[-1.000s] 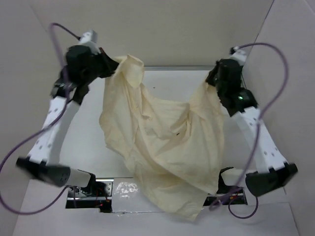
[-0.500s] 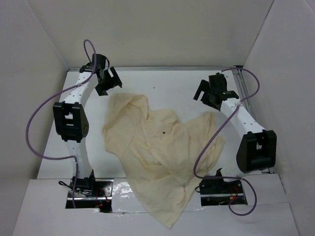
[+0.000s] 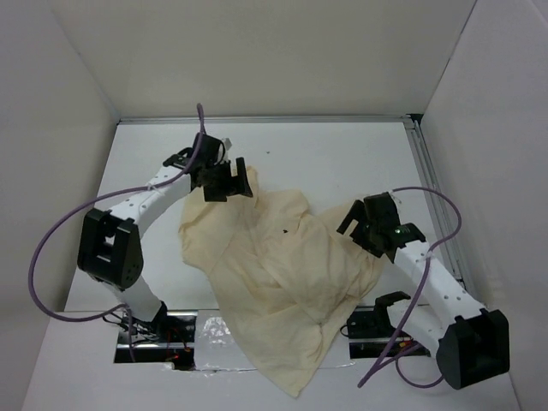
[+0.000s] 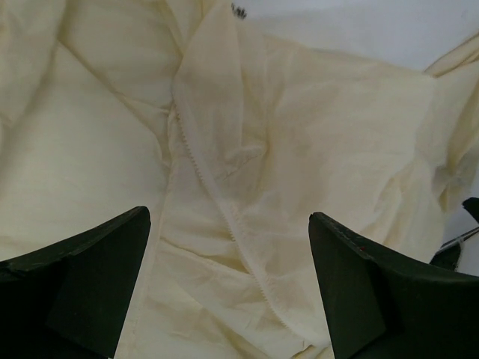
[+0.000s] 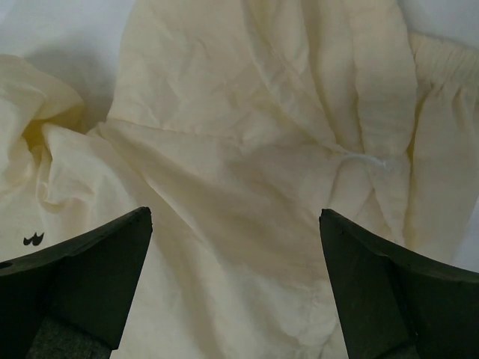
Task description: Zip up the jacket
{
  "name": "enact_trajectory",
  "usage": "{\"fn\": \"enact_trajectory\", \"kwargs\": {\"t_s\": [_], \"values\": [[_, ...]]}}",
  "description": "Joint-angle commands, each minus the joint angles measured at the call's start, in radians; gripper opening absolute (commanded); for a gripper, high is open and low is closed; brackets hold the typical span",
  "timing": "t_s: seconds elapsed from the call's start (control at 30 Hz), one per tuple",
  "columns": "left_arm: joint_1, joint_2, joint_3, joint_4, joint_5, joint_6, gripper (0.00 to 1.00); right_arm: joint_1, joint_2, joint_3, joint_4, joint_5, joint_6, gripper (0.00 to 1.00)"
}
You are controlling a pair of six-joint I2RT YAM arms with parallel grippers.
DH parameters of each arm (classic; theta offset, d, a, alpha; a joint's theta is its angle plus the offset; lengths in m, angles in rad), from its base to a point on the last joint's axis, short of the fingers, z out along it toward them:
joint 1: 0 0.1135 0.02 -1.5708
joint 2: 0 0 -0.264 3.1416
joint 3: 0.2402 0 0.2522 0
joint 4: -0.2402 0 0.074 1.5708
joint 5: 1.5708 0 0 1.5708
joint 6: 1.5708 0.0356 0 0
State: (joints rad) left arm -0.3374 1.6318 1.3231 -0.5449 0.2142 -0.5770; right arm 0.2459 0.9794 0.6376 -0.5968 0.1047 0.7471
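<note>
- White walls (image 3: 282,51) stand around a white table (image 3: 342,154), and two robot arms reach over it from the near edge.
- The jacket (image 3: 274,274) lies in a crumpled heap in the middle of the table. Its lower end hangs over the near edge, between the two arm bases.
- A tiny dark spot (image 3: 284,229) shows on the cloth near the middle of the heap.
- The left gripper (image 3: 229,183) hangs over the far left corner of the jacket. Its fingers are spread wide and hold nothing.
- The right gripper (image 3: 360,229) sits at the right side of the jacket. Its fingers are spread wide too, with only cloth below them and nothing pinched.
- From the left wrist view, a row of little zipper teeth (image 4: 224,217) runs down one folded edge, right under the spread fingers.
- From the right wrist view, a thin white string (image 5: 367,161) pokes out of a fold.
- I think the job has barely begun. The front looks undone, and I can find only one toothed edge.
- I cannot see the zipper pull anywhere.
- What is left, I guess: smooth the jacket flat, find both zipper sides and the pull, join them at the bottom, then slide the pull up.
</note>
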Motion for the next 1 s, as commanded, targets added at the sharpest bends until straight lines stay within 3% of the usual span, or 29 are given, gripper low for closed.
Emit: {"fn": "enact_trajectory", "kwargs": {"t_s": [0.0,0.17,0.5,0.53,0.6,0.63,0.67,0.7,0.73,0.8,0.83,0.97], "values": [[-0.032,0.097,0.014,0.011,-0.019,-0.023,0.99,-0.005,-0.111,-0.080,-0.046,-0.005,0.123,1.00],[-0.022,0.253,0.163,-0.015,-0.062,-0.052,0.99,-0.031,-0.195,-0.137,-0.070,-0.022,0.153,1.00],[-0.022,0.494,0.335,0.002,-0.010,-0.009,0.96,-0.039,-0.116,-0.196,0.023,-0.146,0.169,0.94],[-0.022,0.503,0.338,0.005,-0.003,-0.006,0.89,-0.039,-0.101,-0.190,0.023,-0.151,0.166,0.91],[-0.023,0.522,0.347,0.019,0.019,0.008,0.74,-0.039,-0.097,-0.184,0.032,-0.166,0.170,0.70],[-0.023,0.527,0.349,0.023,0.027,0.014,0.49,-0.037,-0.113,-0.174,0.037,-0.163,0.173,0.55],[-0.023,0.525,0.347,0.029,0.036,0.022,0.36,-0.037,-0.126,-0.167,0.041,-0.154,0.179,0.34],[-0.023,0.519,0.346,0.052,0.060,0.032,0.12,-0.037,-0.140,-0.153,0.037,-0.120,0.185,0.28],[-0.025,0.498,0.335,0.059,0.068,0.049,0.00,-0.037,-0.163,-0.116,0.020,-0.108,0.183,0.23],[-0.022,0.456,0.288,0.106,0.062,0.058,0.00,-0.037,-0.177,-0.064,-0.009,-0.053,0.154,0.22],[-0.020,0.404,0.269,0.120,0.036,0.052,0.00,-0.039,-0.180,-0.012,-0.039,-0.037,0.143,0.03],[0.014,0.268,0.191,0.145,0.001,0.023,0.00,-0.039,-0.176,0.094,-0.080,0.041,0.094,0.00]]}}
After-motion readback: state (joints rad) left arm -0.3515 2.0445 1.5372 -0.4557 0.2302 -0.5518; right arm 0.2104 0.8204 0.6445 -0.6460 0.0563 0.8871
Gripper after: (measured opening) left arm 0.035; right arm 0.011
